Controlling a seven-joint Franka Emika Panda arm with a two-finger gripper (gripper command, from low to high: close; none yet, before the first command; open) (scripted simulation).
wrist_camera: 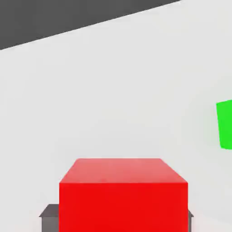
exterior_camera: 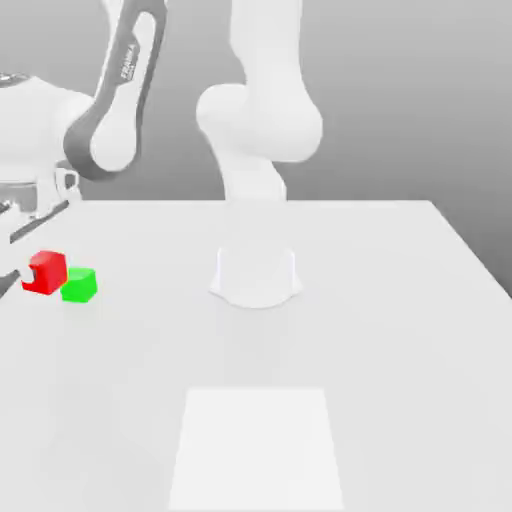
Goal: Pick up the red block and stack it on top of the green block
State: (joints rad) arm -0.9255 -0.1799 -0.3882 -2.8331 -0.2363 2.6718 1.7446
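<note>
Currently, fingers (wrist_camera: 50, 224) pinching red block (wrist_camera: 123, 207); green block (exterior_camera: 79, 285) on table (exterior_camera: 400, 350).

And here's the smooth, glossy-white robot arm (exterior_camera: 262, 120), all rounded, bulging joints and thick tubular links! Look at this, a dark-grey curved band (exterior_camera: 85, 145) wraps the white shell, with FRANKA lettering (exterior_camera: 130, 62) running along it! Down at the hand, slim dark-grey parts (exterior_camera: 40, 220) sit against white, and the pale base (exterior_camera: 257, 275) flares out at its foot!

Bright, flat light with only faint, soft shading.
</note>
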